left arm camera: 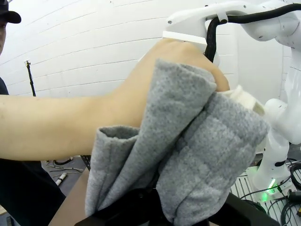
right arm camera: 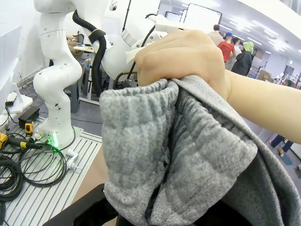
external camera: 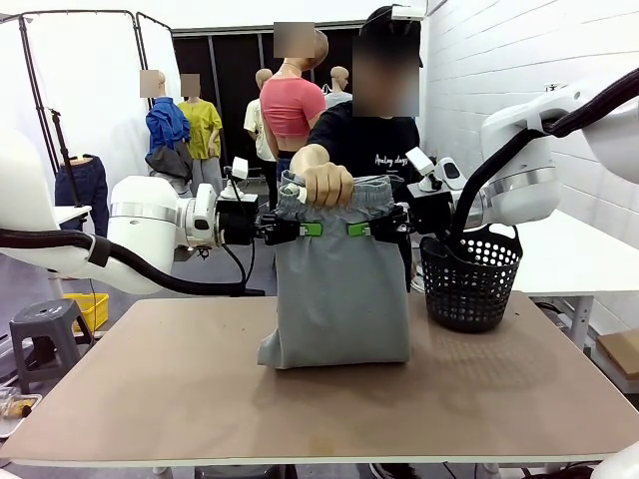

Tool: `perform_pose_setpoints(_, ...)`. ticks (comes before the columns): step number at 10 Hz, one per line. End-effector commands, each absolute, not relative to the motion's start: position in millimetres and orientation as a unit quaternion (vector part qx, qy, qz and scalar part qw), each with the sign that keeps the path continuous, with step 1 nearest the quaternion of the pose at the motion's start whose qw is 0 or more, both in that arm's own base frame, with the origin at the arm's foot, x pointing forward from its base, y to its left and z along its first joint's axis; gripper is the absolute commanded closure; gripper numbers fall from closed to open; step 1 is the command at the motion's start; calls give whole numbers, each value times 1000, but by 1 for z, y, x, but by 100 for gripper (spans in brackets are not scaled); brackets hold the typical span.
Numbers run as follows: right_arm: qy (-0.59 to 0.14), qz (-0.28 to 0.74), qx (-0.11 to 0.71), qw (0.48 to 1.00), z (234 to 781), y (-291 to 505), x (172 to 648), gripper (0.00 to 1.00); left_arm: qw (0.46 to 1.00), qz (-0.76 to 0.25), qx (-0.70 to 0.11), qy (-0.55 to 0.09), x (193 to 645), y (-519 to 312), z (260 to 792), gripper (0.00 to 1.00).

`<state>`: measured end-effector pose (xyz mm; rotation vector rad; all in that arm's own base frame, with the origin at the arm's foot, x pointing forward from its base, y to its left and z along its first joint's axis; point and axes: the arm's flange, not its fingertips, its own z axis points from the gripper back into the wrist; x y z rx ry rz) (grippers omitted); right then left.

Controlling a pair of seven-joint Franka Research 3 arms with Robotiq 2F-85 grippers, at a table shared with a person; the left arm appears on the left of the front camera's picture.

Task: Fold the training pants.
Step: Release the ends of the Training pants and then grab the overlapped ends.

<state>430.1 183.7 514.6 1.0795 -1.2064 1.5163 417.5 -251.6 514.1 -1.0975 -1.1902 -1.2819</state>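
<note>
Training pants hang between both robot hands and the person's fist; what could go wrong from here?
The person's fist grips the waistband right between the left hand and right hand, both shut on the training pants; any arm move could tug or pinch it.
If the person lets go, the waistband's middle may sag and the fold shift.
The black basket stands close by the right arm; a sideways swing might knock it.

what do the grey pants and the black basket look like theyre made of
The training pants: soft knit, likely cotton jersey or fleece; matte, heathered grey, fuzzy close up, waistband gathered into ribs. The black basket: probably moulded plastic, stiff openwork lattice walls with a faint sheen.
</note>
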Motion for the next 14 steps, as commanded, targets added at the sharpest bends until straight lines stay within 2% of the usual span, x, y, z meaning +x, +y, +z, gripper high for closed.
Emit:
perform_pose_setpoints(1,-494,605,443,440,516,183,426,100,513,-533,-452,-498,416,-251,516,100)
perform_pose_setpoints(7,-482,609,441,450,516,181,430,100,513,-533,-456,-495,418,-251,514,100)
perform_pose_setpoints(8,-481,603,451,449,517,178,430,81,510,-527,-463,-498,418,-251,513,88)
perform_pose_setpoints(12,-472,604,460,448,519,174,432,4,507,-518,-470,-504,416,-251,512,8)
perform_pose_setpoints(13,-473,602,458,452,518,174,433,0,505,-519,-470,-505,413,-251,512,0)
perform_pose_setpoints(14,-472,600,457,456,518,173,434,0,504,-519,-470,-506,411,-252,511,0)
